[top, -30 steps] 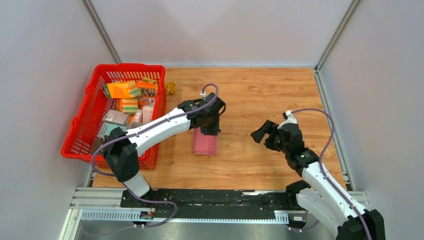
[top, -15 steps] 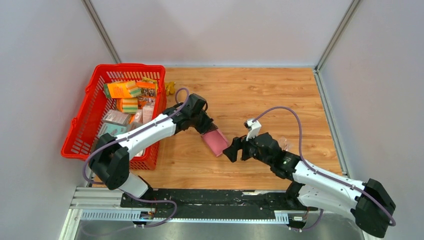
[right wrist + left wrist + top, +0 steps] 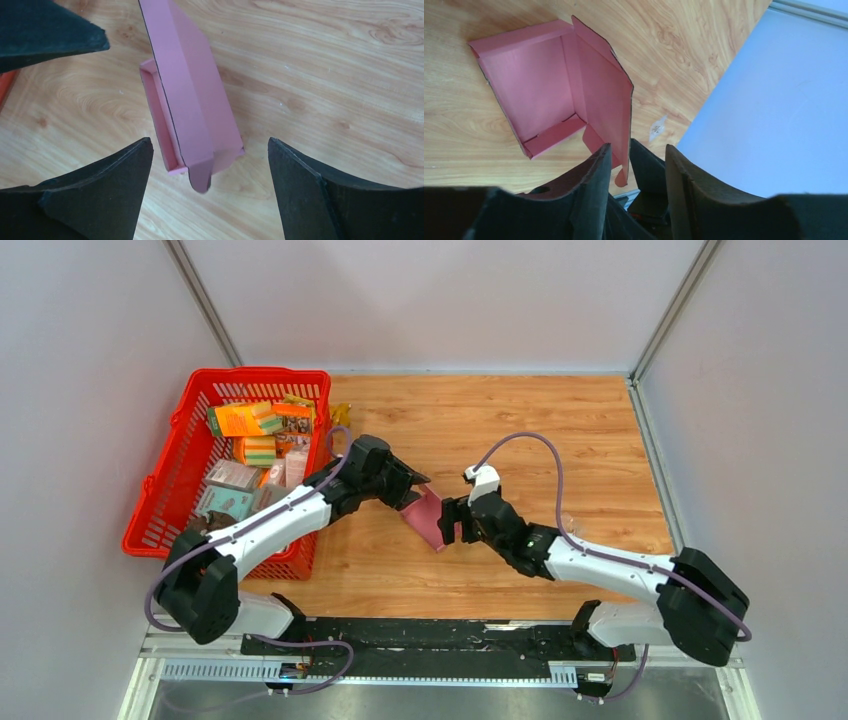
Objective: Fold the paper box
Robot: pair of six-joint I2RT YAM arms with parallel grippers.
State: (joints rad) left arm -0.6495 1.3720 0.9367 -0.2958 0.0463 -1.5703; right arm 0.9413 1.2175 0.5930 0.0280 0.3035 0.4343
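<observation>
The pink paper box lies on the wooden table between both grippers, a shallow tray with its lid flap raised. In the left wrist view the paper box shows its open inside, and the lid's edge reaches down into the gap of my left gripper. Those jaws stand apart and do not pinch the lid. My left gripper is at the box's left side. My right gripper is at its right side, wide open. From the right wrist, the box sits just ahead of my right gripper, untouched.
A red plastic basket with several printed packages stands at the left, close beside the left arm. A small yellow object lies by the basket's far corner. Grey walls enclose the table on three sides.
My right arm swung in from the right to the box. My left gripper turned the box and opened its jaws, which were shut on the box.
</observation>
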